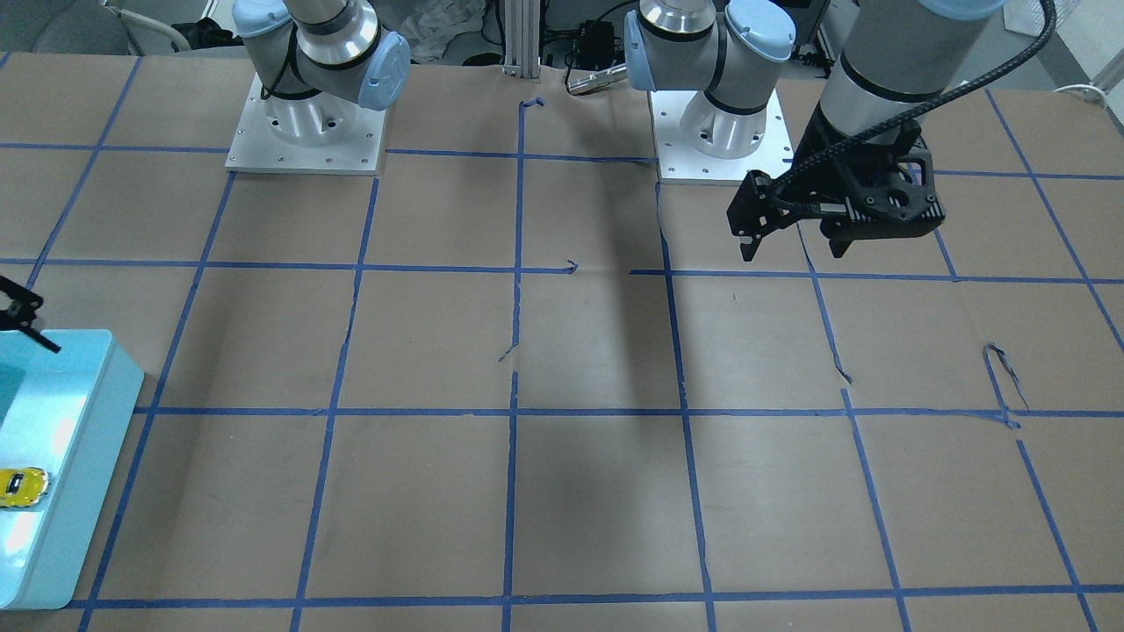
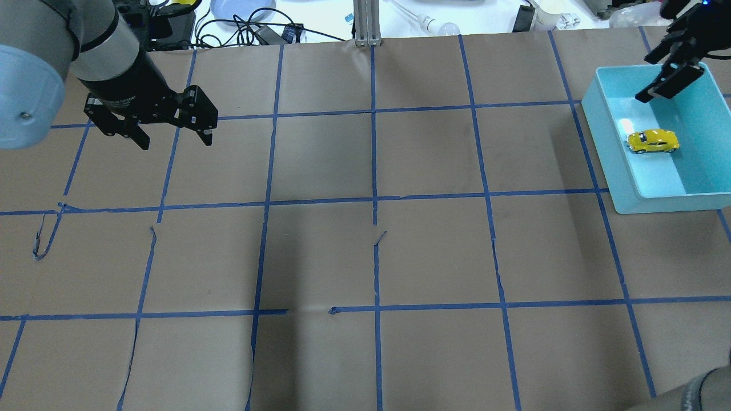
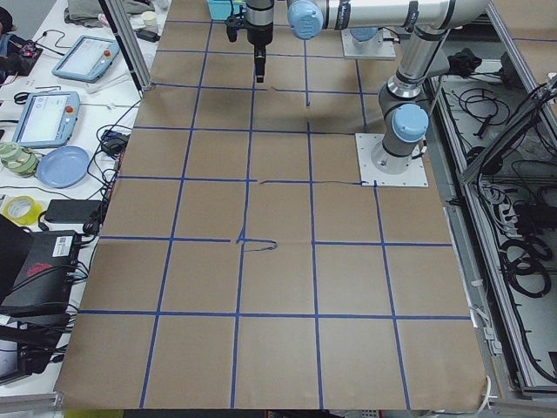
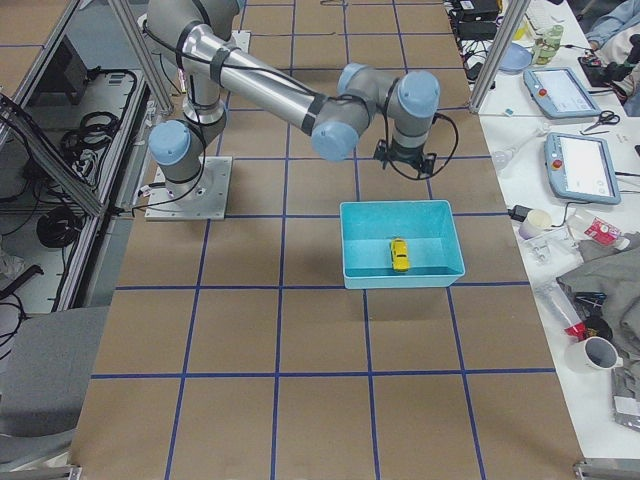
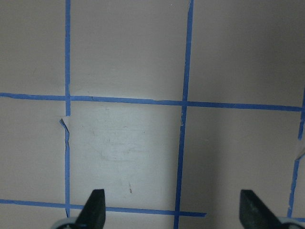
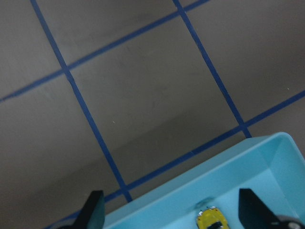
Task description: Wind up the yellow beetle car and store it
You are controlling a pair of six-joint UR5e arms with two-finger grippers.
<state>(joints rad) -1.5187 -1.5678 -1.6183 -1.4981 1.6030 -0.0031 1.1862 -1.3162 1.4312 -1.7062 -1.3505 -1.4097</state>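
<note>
The yellow beetle car (image 2: 653, 141) sat in the turquoise bin (image 2: 674, 203) below the right gripper (image 6: 172, 207), its jaws apart, while the left gripper (image 2: 175, 142) hung equally spread over the taped table (image 2: 434, 257).

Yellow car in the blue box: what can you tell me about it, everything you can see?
The car is a tiny, glossy bright yellow toy with a rounded beetle body and dark windows. It sits upright on its wheels, about mid-floor in an open light blue bin, clear of the walls. Only the bin floor touches it; nothing grips it.
</note>
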